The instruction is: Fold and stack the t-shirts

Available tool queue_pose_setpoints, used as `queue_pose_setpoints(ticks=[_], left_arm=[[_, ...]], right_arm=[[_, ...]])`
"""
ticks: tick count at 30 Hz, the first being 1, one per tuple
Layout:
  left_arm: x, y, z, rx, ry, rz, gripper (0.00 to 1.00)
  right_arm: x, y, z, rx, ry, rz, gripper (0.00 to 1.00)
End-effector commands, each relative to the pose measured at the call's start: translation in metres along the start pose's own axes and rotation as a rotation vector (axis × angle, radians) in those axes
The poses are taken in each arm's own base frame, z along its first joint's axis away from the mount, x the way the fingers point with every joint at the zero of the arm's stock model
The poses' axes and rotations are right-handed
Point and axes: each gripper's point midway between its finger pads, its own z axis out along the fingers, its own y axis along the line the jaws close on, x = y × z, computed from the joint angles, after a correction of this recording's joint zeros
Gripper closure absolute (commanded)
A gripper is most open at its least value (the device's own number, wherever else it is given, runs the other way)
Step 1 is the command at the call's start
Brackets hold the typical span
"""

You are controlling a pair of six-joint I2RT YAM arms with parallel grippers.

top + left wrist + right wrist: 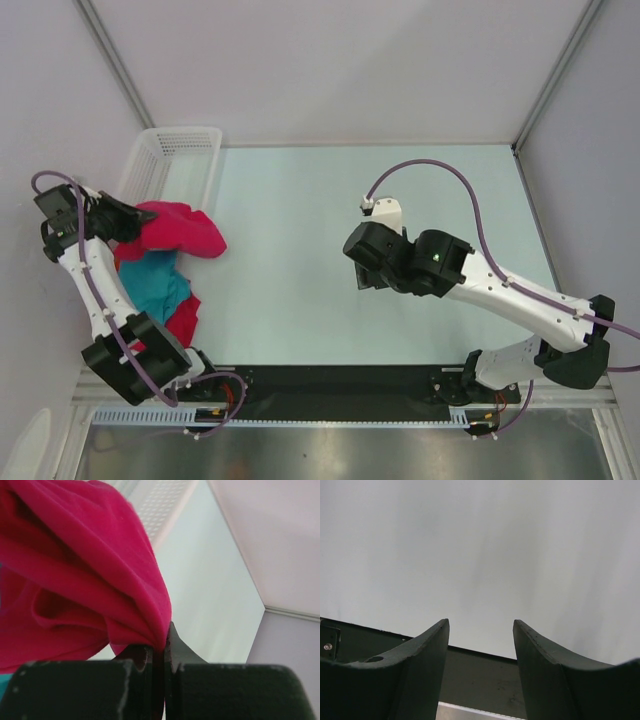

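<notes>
The left claw [161, 642] is clamped on a fold of the crimson shirt [75, 580], which is bunched at the left edge of the bench [300, 250], over a teal shirt [160, 285] and near the basket [185, 143]. The right claw [481, 645] stands apart over mid-bench, holding nothing.

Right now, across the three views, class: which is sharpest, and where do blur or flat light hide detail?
Top external view: sharpest, evenly lit, soft shadows only. Left wrist view: the crimson t-shirt, pinched in the left gripper, looms close and soft-focus. Right wrist view: the open right gripper is dark against the pale, featureless table.
</notes>
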Motion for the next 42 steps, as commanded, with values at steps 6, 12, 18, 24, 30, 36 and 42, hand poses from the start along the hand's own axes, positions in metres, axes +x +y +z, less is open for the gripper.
queue_pose_setpoints(ticks=[6,12,18,24,30,36,42], left_arm=[[0.008,0.044,-0.034,-0.057,-0.065,0.000,1.00],[0.009,0.056,-0.057,-0.124,-0.156,-0.056,1.00],[0.012,0.071,-0.070,-0.161,-0.228,-0.139,1.00],[0.012,0.076,-0.079,-0.206,-0.266,-0.147,1.00],[0.023,0.085,-0.078,-0.221,-0.260,-0.172,1.00],[0.023,0.091,-0.089,-0.270,-0.311,-0.198,1.00],[0.028,0.099,-0.097,-0.315,-0.338,-0.229,1.00]], right_arm=[[-0.004,-0.008,-0.004,-0.003,-0.023,0.010,0.41],[-0.006,-0.012,-0.009,-0.007,-0.024,0.008,0.41],[-0.006,-0.022,-0.017,-0.001,-0.031,0.012,0.41],[-0.004,-0.029,-0.021,0.001,-0.033,0.019,0.41],[0.000,-0.038,-0.022,0.019,-0.026,0.017,0.41],[0.002,-0.045,-0.026,0.022,-0.027,0.022,0.41],[0.005,-0.051,-0.029,0.026,-0.025,0.035,0.41]])
